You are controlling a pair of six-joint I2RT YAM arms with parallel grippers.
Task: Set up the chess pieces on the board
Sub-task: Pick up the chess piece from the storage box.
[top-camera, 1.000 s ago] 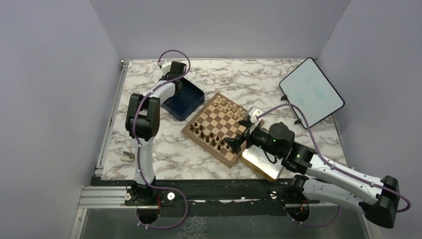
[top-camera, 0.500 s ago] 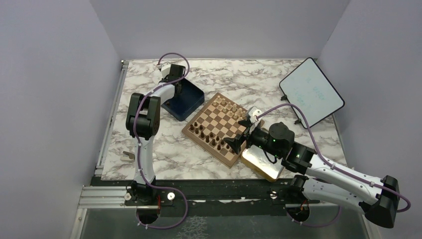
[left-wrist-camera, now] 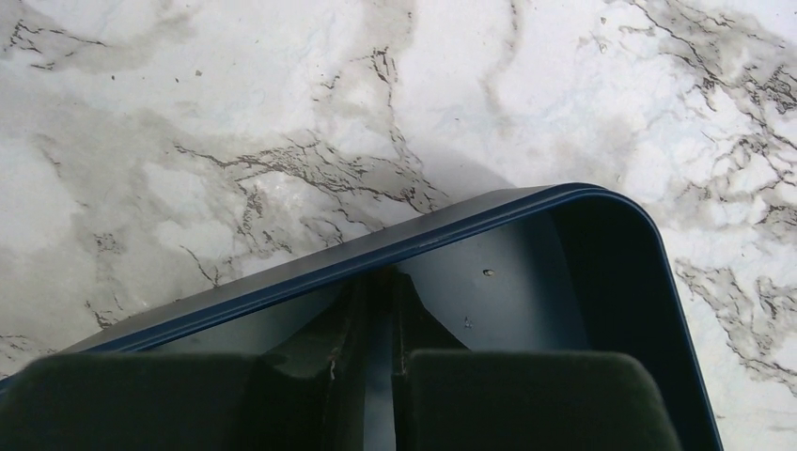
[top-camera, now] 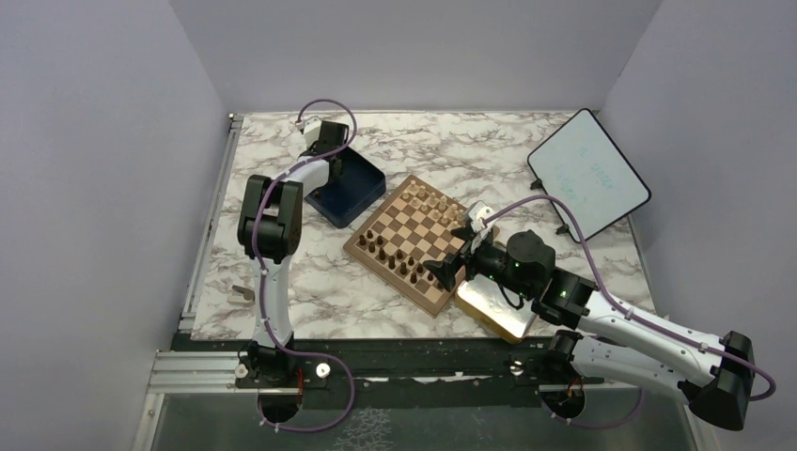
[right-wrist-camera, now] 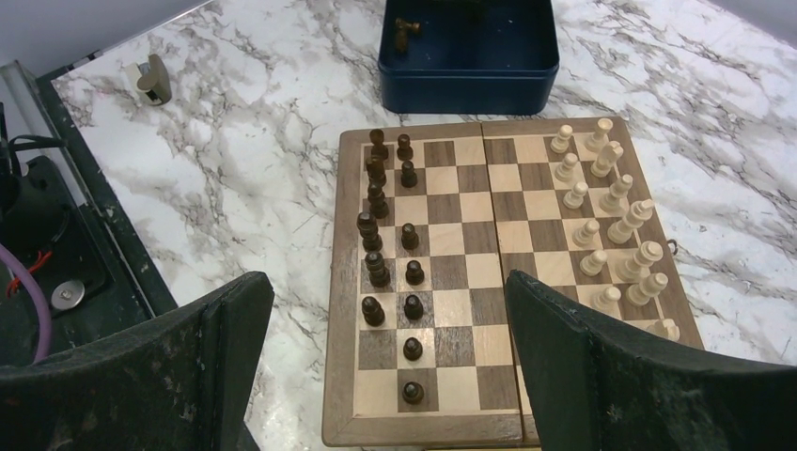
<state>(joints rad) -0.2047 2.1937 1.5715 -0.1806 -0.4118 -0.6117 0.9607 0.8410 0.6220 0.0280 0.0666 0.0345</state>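
Observation:
The board (top-camera: 418, 225) (right-wrist-camera: 451, 235) lies at mid-table. The dark chess pieces (top-camera: 390, 254) (right-wrist-camera: 376, 197) stand in two files along its near-left side. One dark piece (right-wrist-camera: 407, 31) lies loose in the dark blue box (top-camera: 352, 193) (left-wrist-camera: 526, 282) (right-wrist-camera: 470, 80). My left gripper (top-camera: 335, 167) (left-wrist-camera: 381, 274) is down inside that box against its far wall. Only a thin slit shows between its fingers, and something dark seems to be held in it. My right gripper (top-camera: 454, 252) (right-wrist-camera: 385, 287) hangs wide open above the board's near corner, holding nothing.
Pale beige chessmen (top-camera: 432, 202) (right-wrist-camera: 611, 207) fill the board's far-right side. A gold-rimmed tray (top-camera: 493, 305) lies under the right arm. A white tablet (top-camera: 587, 174) leans at the back right. A small beige block (top-camera: 242, 293) (right-wrist-camera: 150, 80) sits near the left rail.
The left wrist has sunk slightly lower at the blue box. The right arm has not moved.

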